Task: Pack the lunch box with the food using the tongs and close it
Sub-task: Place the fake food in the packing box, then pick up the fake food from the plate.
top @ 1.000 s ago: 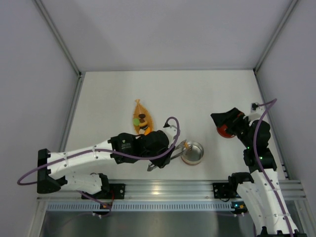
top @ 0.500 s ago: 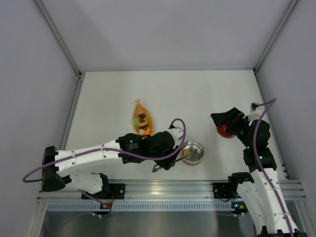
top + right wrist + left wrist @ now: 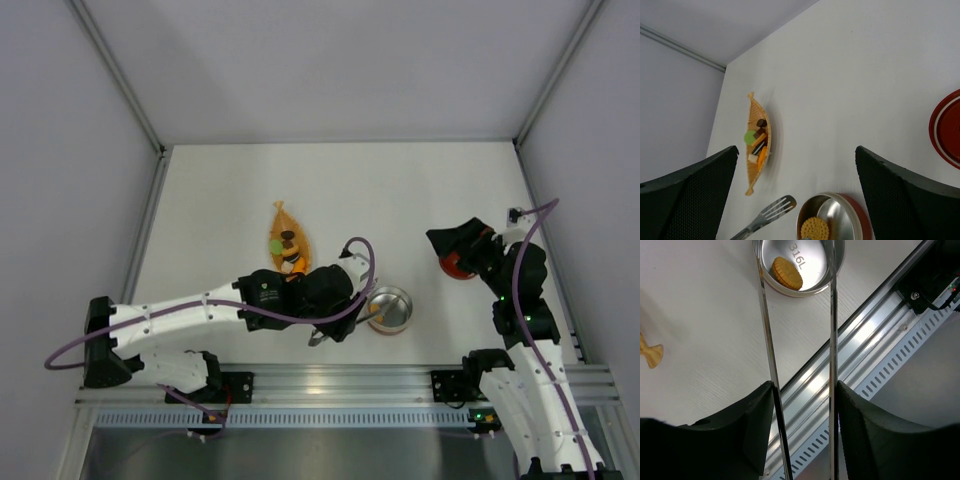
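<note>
The lunch box (image 3: pixel 392 308) is a shiny round tin (image 3: pixel 805 290) near the front rail, with one round yellow biscuit (image 3: pixel 787 273) lying in it. My left gripper (image 3: pixel 804 387) holds the tongs (image 3: pixel 832 340), whose two slim arms reach over the tin. The tongs' slotted tip (image 3: pixel 777 206) shows just left of the tin (image 3: pixel 840 212). More food (image 3: pixel 756 142) lies in a boat-shaped woven basket (image 3: pixel 287 245). My right gripper (image 3: pixel 796 148) stands open and empty, hovering by the red lid (image 3: pixel 453 268) (image 3: pixel 947 127).
The aluminium front rail (image 3: pixel 865 340) runs just in front of the tin on my side. The left arm's purple cable (image 3: pixel 350 250) loops above the wrist. Grey walls close in the table on three sides.
My left arm has shifted right, bringing the tongs' tips over the tin, and its jaws have eased wider with the tongs' arms spreading. The right arm has not moved.
</note>
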Robot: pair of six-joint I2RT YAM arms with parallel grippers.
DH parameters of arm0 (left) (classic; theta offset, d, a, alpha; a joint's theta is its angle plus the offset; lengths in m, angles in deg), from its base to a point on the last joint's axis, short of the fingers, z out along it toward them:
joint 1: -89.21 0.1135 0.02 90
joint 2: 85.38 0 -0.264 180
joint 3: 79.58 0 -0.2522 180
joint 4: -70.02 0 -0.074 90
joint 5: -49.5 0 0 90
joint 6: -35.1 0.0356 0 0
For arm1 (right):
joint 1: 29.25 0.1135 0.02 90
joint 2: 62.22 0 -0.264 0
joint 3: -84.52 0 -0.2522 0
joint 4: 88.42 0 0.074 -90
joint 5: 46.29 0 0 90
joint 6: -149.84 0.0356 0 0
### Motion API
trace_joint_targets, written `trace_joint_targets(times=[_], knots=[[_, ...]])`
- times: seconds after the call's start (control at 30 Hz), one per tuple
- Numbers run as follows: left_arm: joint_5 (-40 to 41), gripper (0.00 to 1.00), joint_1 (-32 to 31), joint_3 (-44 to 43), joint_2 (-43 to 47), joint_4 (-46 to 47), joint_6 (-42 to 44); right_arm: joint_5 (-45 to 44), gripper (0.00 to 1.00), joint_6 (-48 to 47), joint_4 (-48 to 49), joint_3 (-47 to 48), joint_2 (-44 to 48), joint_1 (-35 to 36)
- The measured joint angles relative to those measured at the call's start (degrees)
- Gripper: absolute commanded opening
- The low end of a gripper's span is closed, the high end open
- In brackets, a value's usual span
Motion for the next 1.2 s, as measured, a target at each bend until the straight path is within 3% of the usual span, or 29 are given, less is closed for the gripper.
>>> trace_joint_targets(times=[0.2, 0.5, 0.8, 1.2], knots=[[6.71, 0.6, 0.0, -0.37, 3.69, -1.29, -1.88, 0.0, 0.99, 0.0, 0.0, 0.0, 0.0, 0.0], [24.26, 0.61, 3.26, -4.04, 9.66, -10.84, -8.7, 0.04, 0.99, 0.07, 0.07, 0.0, 0.0, 0.0], [19.45, 0.6, 23.23, 3.28, 12.87, -11.32, -4.85, 0.17, 0.99, 0.09, 0.11, -0.04, 0.0, 0.0], [11.78, 0.59, 27.71, 8.41, 10.62, -8.11, 0.04, 0.35, 0.99, 0.09, 0.13, -0.28, 0.0, 0.0]])
